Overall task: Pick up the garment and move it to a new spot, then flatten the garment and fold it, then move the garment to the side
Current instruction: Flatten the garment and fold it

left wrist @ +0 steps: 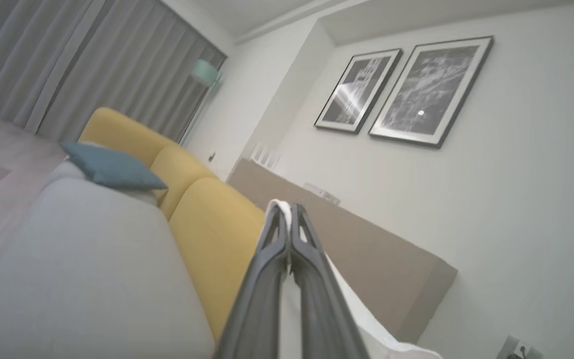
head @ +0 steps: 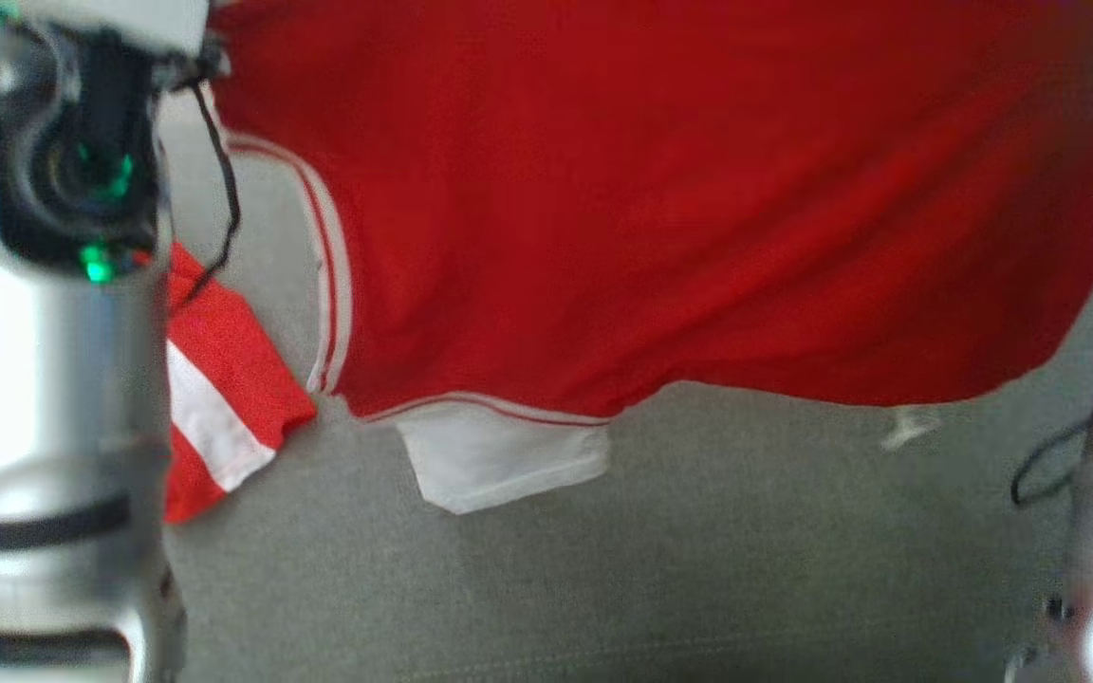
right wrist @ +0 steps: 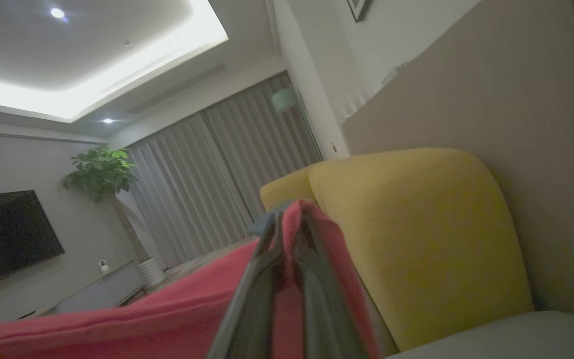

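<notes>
You see the grey sofa seat [head: 717, 569] spread wide below. The red garment [head: 660, 209] hangs above it, stretched between your two arms, white trim along its lower edge. Your left gripper [left wrist: 287, 212] pinches a white edge of it; your right gripper [right wrist: 289, 222] pinches red cloth.

grey seat [head: 698, 569] free under hanging garment [head: 651, 190]; yellow backrest [right wrist: 416, 239] walls off far side, blue pillow [left wrist: 112, 167] well off twd far end.
</notes>
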